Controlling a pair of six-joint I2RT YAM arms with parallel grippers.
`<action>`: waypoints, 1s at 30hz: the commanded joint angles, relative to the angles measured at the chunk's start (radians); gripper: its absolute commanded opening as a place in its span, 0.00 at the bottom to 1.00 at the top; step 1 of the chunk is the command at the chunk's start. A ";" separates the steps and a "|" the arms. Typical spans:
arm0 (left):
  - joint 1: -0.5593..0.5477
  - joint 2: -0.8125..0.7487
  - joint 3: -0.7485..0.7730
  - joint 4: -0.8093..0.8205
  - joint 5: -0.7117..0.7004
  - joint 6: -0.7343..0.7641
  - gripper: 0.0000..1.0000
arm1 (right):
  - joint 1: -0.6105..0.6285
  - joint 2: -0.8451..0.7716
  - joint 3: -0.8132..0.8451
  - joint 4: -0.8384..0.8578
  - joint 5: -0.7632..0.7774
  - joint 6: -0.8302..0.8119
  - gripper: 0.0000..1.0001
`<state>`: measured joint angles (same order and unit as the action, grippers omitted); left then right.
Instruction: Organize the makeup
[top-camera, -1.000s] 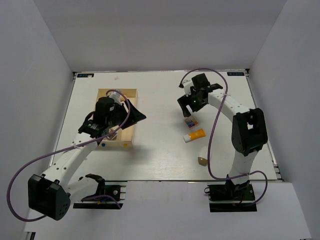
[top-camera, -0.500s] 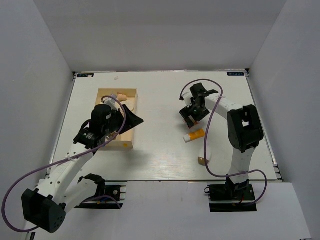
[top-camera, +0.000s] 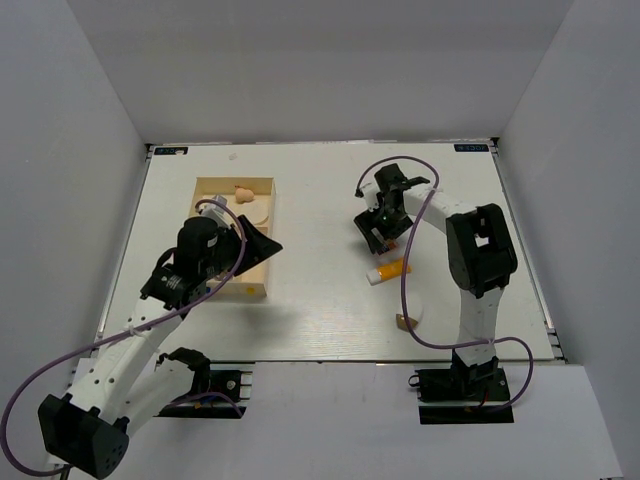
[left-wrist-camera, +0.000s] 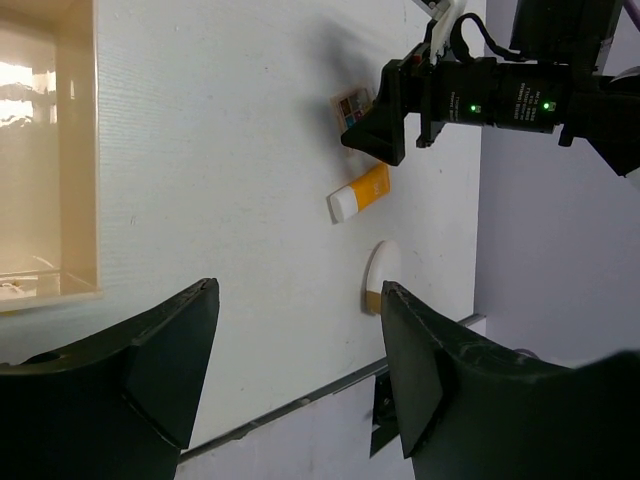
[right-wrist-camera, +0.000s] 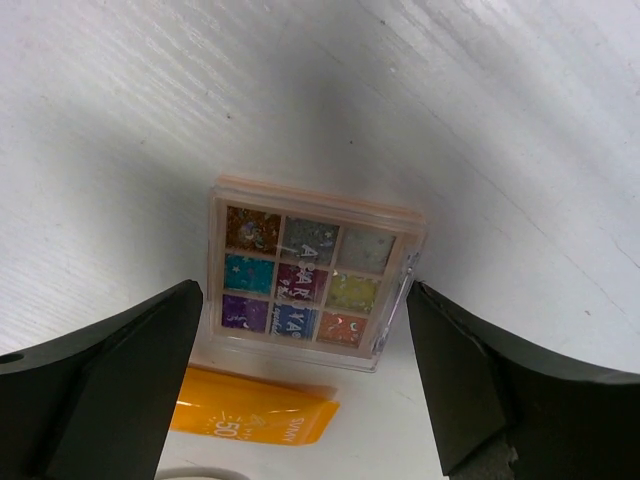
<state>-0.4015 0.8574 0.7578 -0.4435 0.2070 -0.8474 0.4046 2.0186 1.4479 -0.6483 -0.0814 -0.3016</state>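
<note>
The square multicolour palette (right-wrist-camera: 310, 285) lies flat on the white table, and my right gripper (right-wrist-camera: 305, 290) hangs open over it, one finger on each side and both clear of its edges. Just near of it lies the orange white-capped tube (top-camera: 388, 268), with the white-tan egg shape (top-camera: 405, 320) further toward the front edge. In the pale wooden box (top-camera: 262, 290), at its far end, sit a peach sponge (top-camera: 243, 192) and a round cream puff (top-camera: 259, 212). My left gripper (top-camera: 262, 243) is open and empty above the box's right wall.
The left wrist view looks across the table at the palette (left-wrist-camera: 350, 104), the tube (left-wrist-camera: 358, 192), the egg shape (left-wrist-camera: 380, 275) and the table's front edge (left-wrist-camera: 300, 400). The box wall (left-wrist-camera: 78, 150) is at its left.
My left gripper has drawn back toward the near side, uncovering the sponge and puff in the box. My right gripper has come down and settled over the palette.
</note>
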 joint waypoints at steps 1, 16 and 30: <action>-0.003 -0.027 -0.014 -0.012 -0.021 -0.009 0.76 | 0.022 0.052 -0.010 0.033 0.029 0.050 0.89; -0.003 -0.213 -0.035 0.089 0.000 0.053 0.75 | 0.039 -0.052 0.118 -0.124 -0.389 -0.221 0.00; -0.003 -0.366 -0.012 0.170 0.048 0.108 0.74 | 0.388 0.146 0.670 0.051 -0.776 -0.026 0.00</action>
<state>-0.4015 0.5148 0.7189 -0.3126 0.2264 -0.7597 0.7174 2.0880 2.0361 -0.6983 -0.7784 -0.4530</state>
